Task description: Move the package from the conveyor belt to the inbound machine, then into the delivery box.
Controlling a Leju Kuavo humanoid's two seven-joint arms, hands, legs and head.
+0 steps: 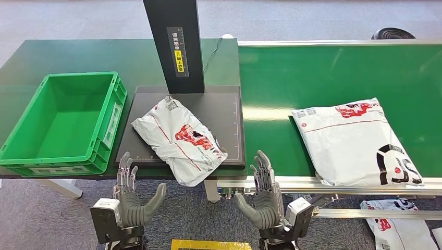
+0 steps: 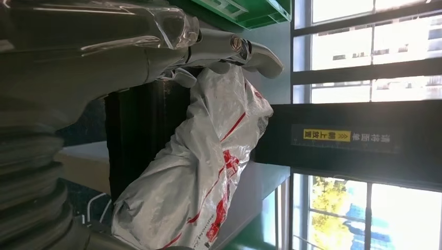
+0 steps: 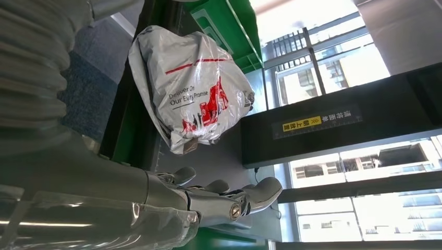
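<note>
White plastic package lies on the black inbound machine for scanning, as the empty, spread left hand and right hand flank it before the green delivery box.

From the head camera I see a crumpled white package lying on the black platform of the inbound machine, its near end overhanging the platform's front edge, with the green delivery box just left of that platform and the green conveyor belt to its right carrying a larger white package. Both my hands sit below the platform's front edge, holding nothing with fingers spread: left hand under its left corner, right hand under its right corner.
</note>
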